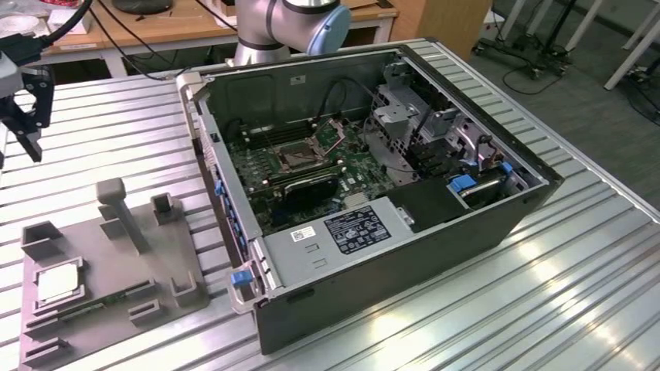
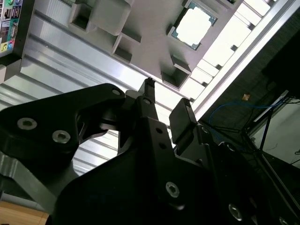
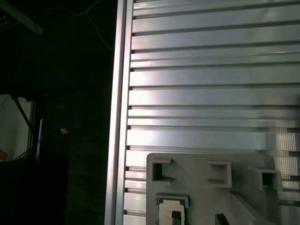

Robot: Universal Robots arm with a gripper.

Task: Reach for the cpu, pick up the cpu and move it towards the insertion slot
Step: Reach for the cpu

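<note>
Black and close to the lens in the second wrist view, my gripper (image 2: pixel 165 101) stands with its fingers (image 2: pixel 182 119) parted. Bright metal shows through the gap and nothing is held between them. Beyond the fingertips lies the grey fixture plate (image 2: pixel 145 18), and on it the cpu (image 2: pixel 193 27), a pale silvery square seated flat in its own recess. I am above it and clear of it, not touching.

In the first wrist view the cpu (image 3: pixel 171 213) peeks in at the frame's edge, seated in the fixture plate (image 3: pixel 201 187), with the ribbed aluminium table (image 3: pixel 211 98) stretching beyond it.

In the exterior view my gripper (image 1: pixel 28 127) hangs at the upper left of the frame, over the table (image 1: pixel 577 294). The cpu (image 1: pixel 59 284) sits well below it, at the lower left, on the fixture plate (image 1: pixel 129 282). A narrow green memory stick (image 1: pixel 103 303) lies just beside the chip on the same plate.

The open computer case (image 1: pixel 515 209) fills the middle of that frame. On the green board inside it, the insertion slot (image 1: pixel 294 158) shows as a dark square in a silver frame, well apart from the cpu and from me.
</note>
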